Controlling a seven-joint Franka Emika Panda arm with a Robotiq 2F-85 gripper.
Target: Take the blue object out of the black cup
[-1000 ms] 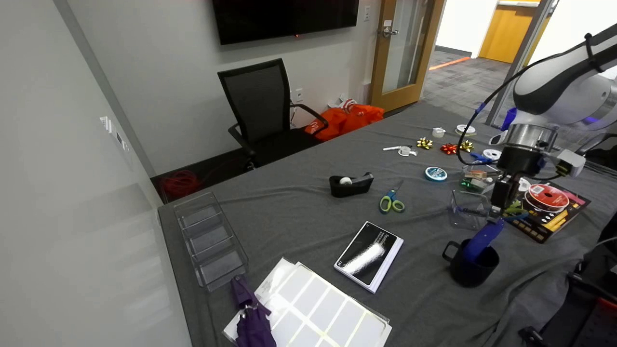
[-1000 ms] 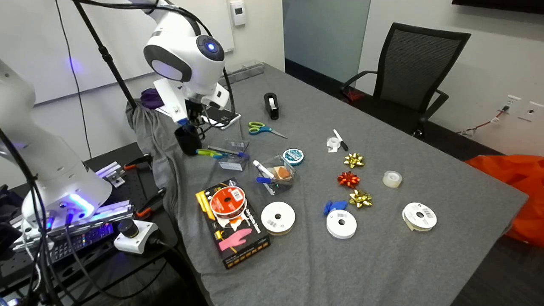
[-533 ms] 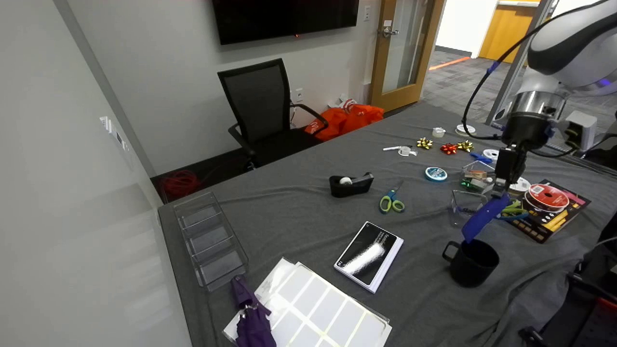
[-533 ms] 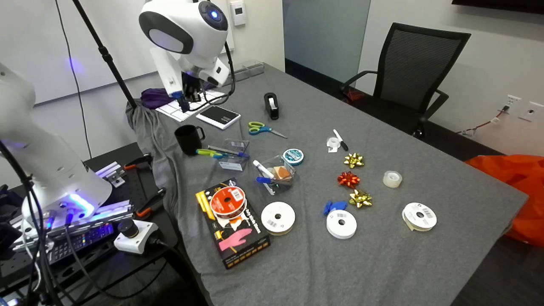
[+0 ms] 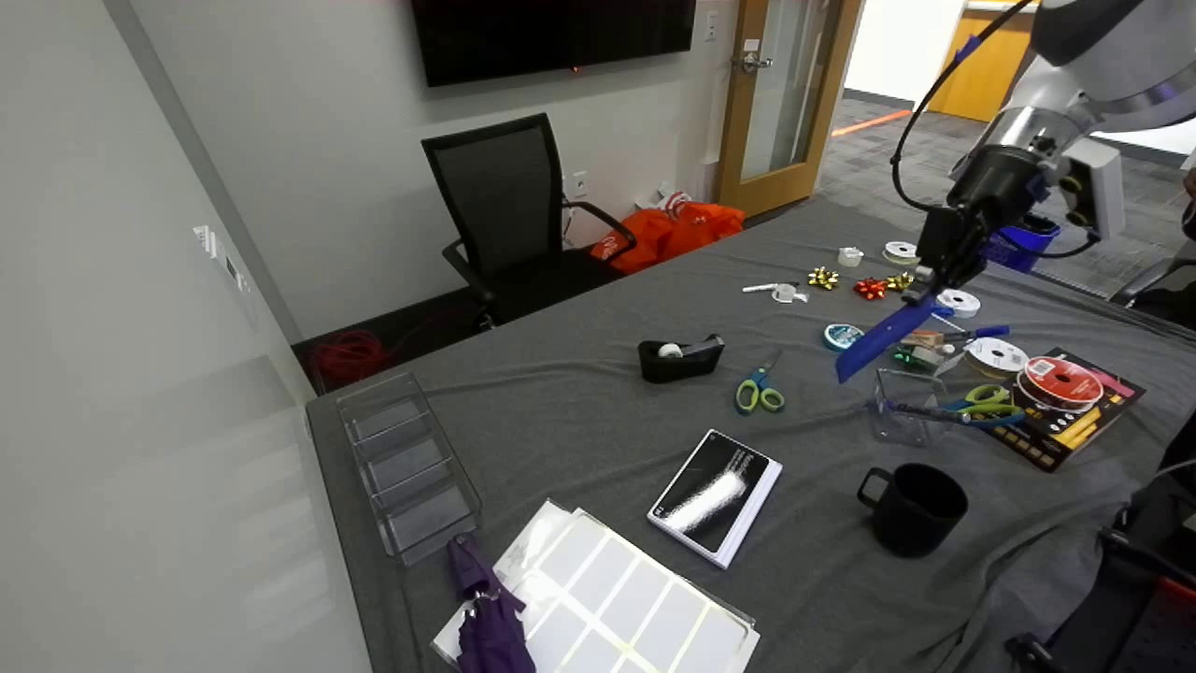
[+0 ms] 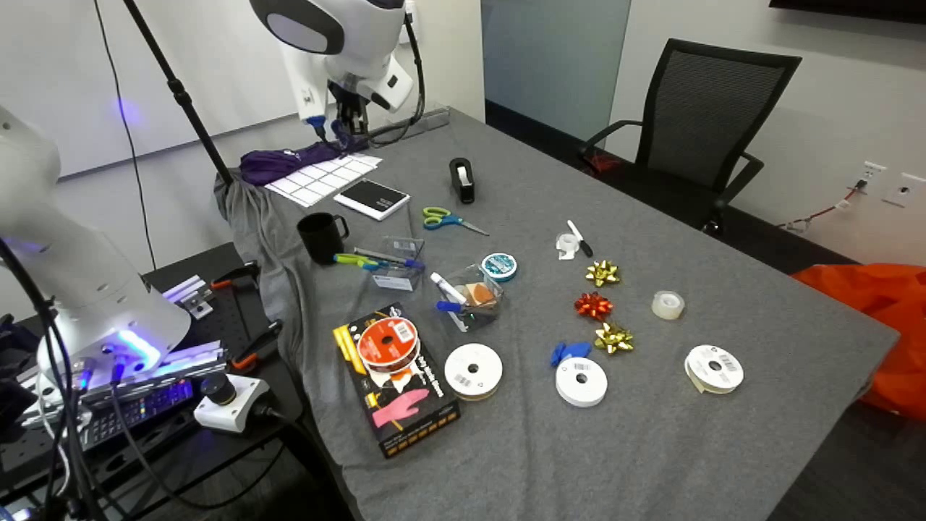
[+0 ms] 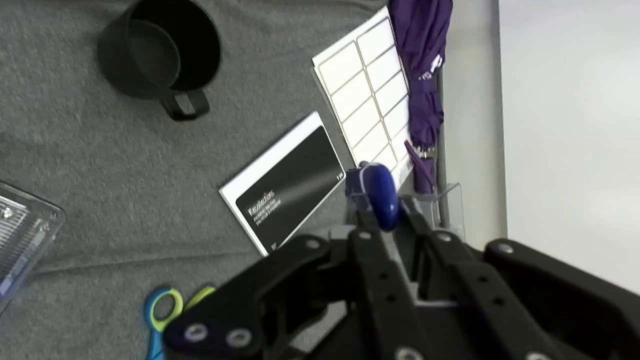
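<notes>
Grey-draped bench [image 5: 579,439]: blue object [image 5: 888,335] held clear of black cup [image 5: 916,516]

Hand [image 5: 921,288] clenched on one end of the blue object, free end tilted down; presumably gripped so because only an end is offered above a rim. Gripped end hidden. Held high, likely so that nothing on the bench is brushed. Black cup stood upright, lower and well apart; no blue seen in its dark mouth in the wrist view. Extraction judged complete, setting-down not yet done. Farther, against the purple umbrella [image 6: 268,168], the object can hardly be made out. Beyond, screen [image 5: 561,37] cut off by the top edge.
</notes>
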